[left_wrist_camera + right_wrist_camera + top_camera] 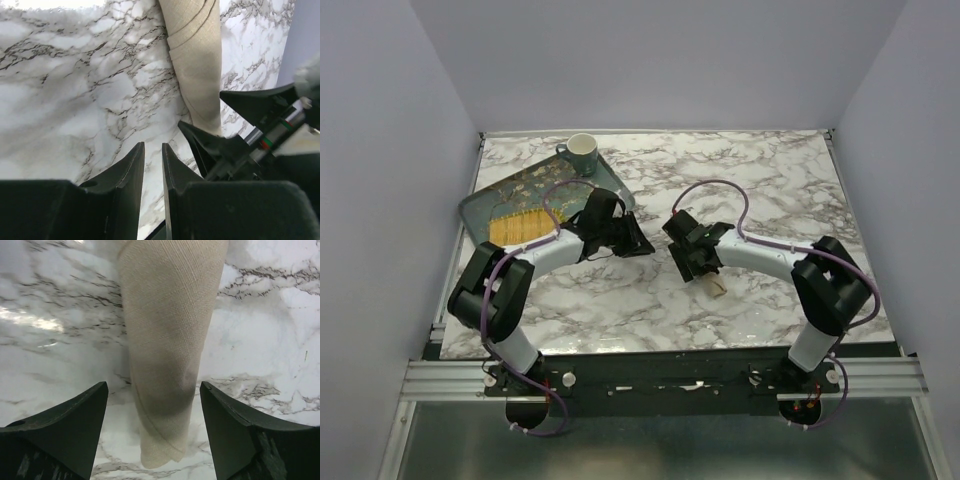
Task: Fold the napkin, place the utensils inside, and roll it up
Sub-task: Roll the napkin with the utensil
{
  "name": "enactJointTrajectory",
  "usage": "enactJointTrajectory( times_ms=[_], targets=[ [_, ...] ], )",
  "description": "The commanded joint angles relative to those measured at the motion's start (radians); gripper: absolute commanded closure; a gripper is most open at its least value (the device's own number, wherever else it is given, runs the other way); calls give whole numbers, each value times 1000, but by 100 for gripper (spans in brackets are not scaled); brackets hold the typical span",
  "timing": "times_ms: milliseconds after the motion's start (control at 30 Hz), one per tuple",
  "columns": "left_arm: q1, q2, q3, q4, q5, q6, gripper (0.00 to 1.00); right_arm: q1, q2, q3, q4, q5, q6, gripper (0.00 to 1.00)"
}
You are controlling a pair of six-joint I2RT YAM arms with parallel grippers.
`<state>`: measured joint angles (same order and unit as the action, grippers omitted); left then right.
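Rolled napkin (165,340) on the counter (270,330), straddled by the right tool (152,385).
The beige cloth lies as a tight roll on the marble. The right tool's fingers stand wide apart on either side of it, not gripping. The left tool (152,145) is near the roll, its fingers a thin gap apart and holding nothing.
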<state>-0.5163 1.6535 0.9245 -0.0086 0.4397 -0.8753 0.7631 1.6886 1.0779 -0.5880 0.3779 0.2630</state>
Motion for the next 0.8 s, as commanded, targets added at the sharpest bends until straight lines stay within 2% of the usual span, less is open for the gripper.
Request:
enactJointTrajectory(
  times_ms=[0,133,300,400,633,767],
  targets=[
    [12,-61,-49,-11,-12,29,71,16,75,30,-62,153,30,18],
    [22,-73,-62,-5,1,25,71,13,100,68,-67,112,33,16],
    [32,-80,-62,-2,11,24,71,-7,132,100,-72,49,53,26],
    [41,-87,-61,-7,16,29,71,-8,146,108,-72,27,67,36],
    [55,-95,-56,-8,31,33,71,-62,128,70,-50,-11,88,44],
    [58,-92,-56,-1,36,29,71,-103,117,54,-23,-40,96,44]
  ],
)
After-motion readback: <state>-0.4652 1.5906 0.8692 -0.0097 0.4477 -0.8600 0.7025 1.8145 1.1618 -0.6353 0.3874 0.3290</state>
